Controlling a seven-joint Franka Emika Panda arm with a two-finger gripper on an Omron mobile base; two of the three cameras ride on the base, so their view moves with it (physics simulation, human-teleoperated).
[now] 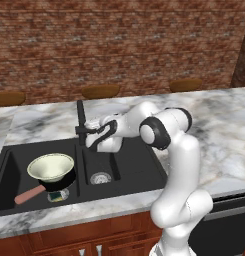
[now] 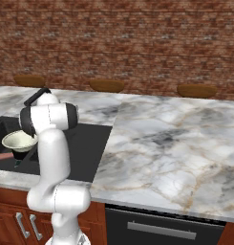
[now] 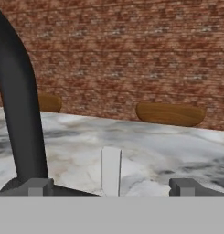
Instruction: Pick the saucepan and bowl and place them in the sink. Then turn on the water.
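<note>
The black sink has two basins. In its left basin lies the black saucepan with its pink handle pointing to the front left. The cream bowl rests on top of the saucepan. The bowl and the sink also appear in the right base view. My gripper is open beside the base of the slim black faucet, well above the basins. In the hand view the faucet arches just left of my open gripper, and a pale narrow upright piece stands between the fingertips.
A round steel drain sits in the right basin. Marble counter stretches to the right of the sink. Three wooden stool seats line the far edge before a brick wall. A dark appliance front sits under the counter.
</note>
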